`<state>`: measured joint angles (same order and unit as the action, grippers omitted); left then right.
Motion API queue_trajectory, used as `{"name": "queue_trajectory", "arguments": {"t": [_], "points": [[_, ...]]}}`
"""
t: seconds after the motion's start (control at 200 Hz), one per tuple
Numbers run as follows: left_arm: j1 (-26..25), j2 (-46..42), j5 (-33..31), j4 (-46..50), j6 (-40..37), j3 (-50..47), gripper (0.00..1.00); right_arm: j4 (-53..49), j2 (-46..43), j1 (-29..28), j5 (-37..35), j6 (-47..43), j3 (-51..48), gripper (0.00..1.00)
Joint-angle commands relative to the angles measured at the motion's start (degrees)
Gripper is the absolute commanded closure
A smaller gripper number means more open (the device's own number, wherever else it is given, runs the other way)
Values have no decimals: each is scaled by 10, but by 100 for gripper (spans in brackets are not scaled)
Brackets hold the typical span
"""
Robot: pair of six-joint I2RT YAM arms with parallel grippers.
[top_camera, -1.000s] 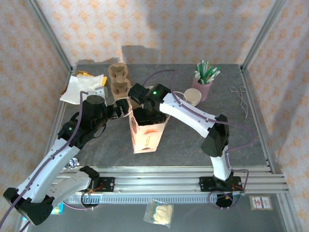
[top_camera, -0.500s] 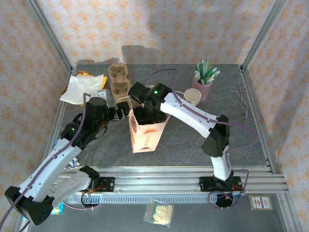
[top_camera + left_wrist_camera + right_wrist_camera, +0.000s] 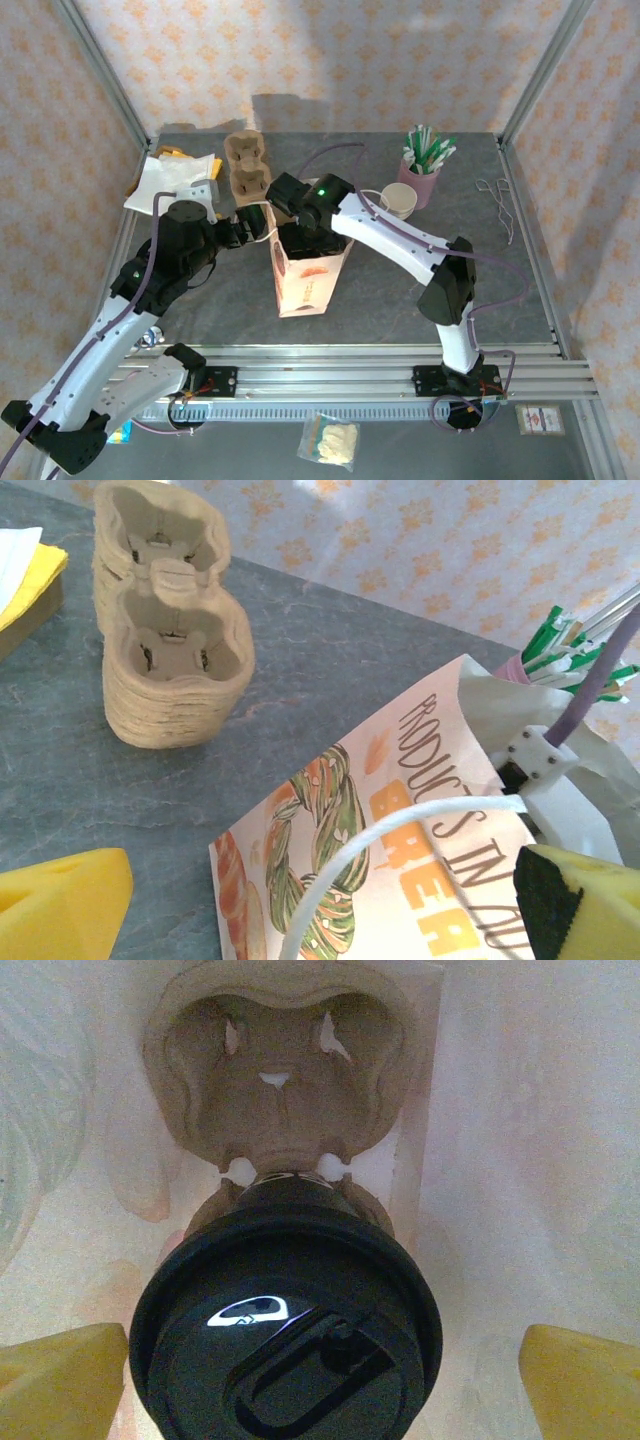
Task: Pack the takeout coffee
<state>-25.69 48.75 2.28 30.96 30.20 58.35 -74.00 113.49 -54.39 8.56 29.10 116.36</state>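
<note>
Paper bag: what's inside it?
The right wrist view looks inside the bag: a black lid sits in one pocket of a brown pulp tray, and the open right gripper hangs above it. The cup beneath the lid is covered.

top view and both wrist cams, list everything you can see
bag: one, white with orange print, table centre, top open
coffee: one, black lid, inside the bag, seated in a tray
tray: one, brown, inside the bag
tray stack: one, brown, behind the bag to the left
straw cup: one, pink, far right
paper cup: one, white, beside the straw cup
napkins: one pile, white, far left
wire: one, metal, right edge
left end effector: yellow pads, open, at the bag handle
right end effector: yellow pads, open, above the coffee
</note>
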Motion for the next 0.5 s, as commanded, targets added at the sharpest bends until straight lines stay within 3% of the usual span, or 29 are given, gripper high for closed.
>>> {"name": "queue_trajectory", "arguments": {"t": [0.0, 0.21, 0.495], "points": [[6, -3, 37, -17, 12, 11, 1, -11, -3, -2, -35, 0, -6, 0], [6, 6, 115, -40, 23, -10, 1, -11, 7, -2, -43, 2, -2, 0], [6, 12, 171, -67, 44, -39, 3, -11, 16, -2, -46, 3, 5, 0]]}}
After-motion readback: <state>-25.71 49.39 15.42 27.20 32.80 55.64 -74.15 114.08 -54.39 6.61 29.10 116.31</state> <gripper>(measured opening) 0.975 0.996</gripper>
